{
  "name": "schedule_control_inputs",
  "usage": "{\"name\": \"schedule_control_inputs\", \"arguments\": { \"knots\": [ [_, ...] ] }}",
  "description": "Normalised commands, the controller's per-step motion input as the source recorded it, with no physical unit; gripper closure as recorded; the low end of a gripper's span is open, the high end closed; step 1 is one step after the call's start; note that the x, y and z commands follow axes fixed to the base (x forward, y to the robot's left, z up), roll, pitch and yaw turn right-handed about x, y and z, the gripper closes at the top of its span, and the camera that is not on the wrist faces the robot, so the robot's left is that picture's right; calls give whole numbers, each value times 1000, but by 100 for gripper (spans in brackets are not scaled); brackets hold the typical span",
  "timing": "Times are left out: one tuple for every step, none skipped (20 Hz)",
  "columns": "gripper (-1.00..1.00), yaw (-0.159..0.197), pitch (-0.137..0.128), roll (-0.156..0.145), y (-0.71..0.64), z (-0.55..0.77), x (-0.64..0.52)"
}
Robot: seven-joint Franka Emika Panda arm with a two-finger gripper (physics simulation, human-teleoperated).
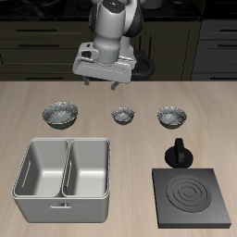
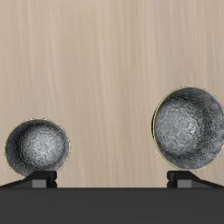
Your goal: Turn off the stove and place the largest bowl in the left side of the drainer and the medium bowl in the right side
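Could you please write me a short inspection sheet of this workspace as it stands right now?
Surface: wooden table, no spills seen.
Stove: burner rings dark, not glowing; knob just behind it.
Bowls: largest bowl, smallest bowl and medium bowl in a row across the table, all upright and apart.
Drainer: near the front edge, both compartments hold nothing.
Clutter: nothing seen.
Gripper: raised above the table behind the bowls, holding nothing, open.
Cables: nothing seen.
Surroundings: dark cabinets behind the table.
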Motion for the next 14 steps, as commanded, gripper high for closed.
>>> {"name": "schedule_control_inputs", "arguments": {
  "knots": [
    [-100, 0, 0, 0, 0, 0, 0],
    [-100, 0, 0, 0, 0, 0, 0],
    [-100, 0, 0, 0, 0, 0, 0],
    [-100, 500, 31, -19, -2912, -351, 186],
    [-100, 0, 0, 0, 21, 3, 6],
    [-100, 0, 0, 0, 0, 0, 0],
    [-100, 0, 0, 0, 0, 0, 0],
    [-100, 169, -42, 73, -1712, -25, -40],
    [-100, 98, -14, 134, -176, -3, -48],
    [-100, -11, 66, 13, -666, 60, -112],
    [-100, 6, -97, 82, -336, 176, -98],
    [-100, 91, 30, 225, -323, 73, -91],
    [-100, -78, 99, 89, -485, 62, -131],
    [-100, 52, -95, -111, -644, 183, -98]
  ]
}}
